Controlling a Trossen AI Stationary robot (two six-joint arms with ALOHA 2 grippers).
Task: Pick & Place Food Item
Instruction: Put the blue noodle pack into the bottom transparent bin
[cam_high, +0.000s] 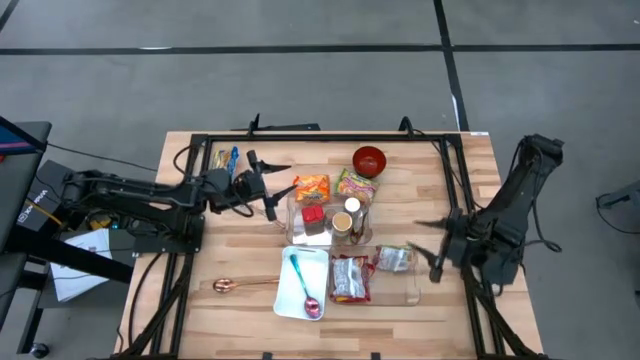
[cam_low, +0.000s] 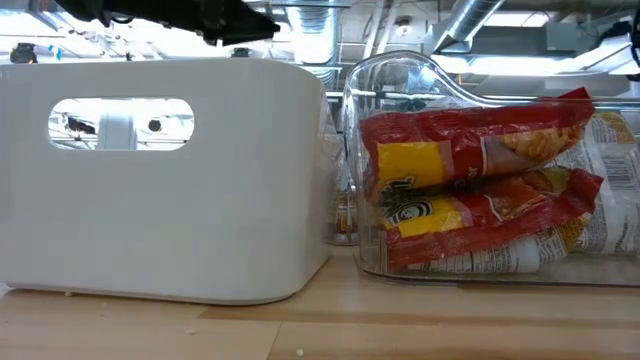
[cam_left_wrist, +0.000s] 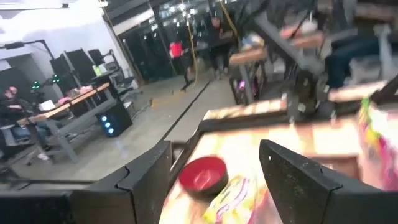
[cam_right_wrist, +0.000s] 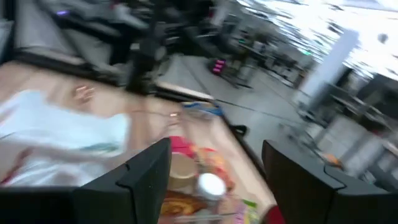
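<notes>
I see a red bowl (cam_high: 369, 159) on the pale wooden table (cam_high: 180, 300). The snack bag (cam_low: 470, 180) is red and yellow, beside a white bin (cam_low: 160, 200). The spoon (cam_high: 305, 290) has a teal handle.

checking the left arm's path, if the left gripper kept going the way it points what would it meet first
Probably nothing on the table; the orange snack packet is just ahead of the open left gripper, but the gripper is high and would pass well above it.

A red and yellow snack packet (cam_high: 349, 277) lies flat in a clear bin (cam_high: 412, 296) at the near middle of the table, with a silver wrapped packet (cam_high: 393, 259) just to its right in the same bin. Farther back, an orange packet (cam_high: 312, 187) and a green and yellow packet (cam_high: 356, 185) lie side by side.
</notes>
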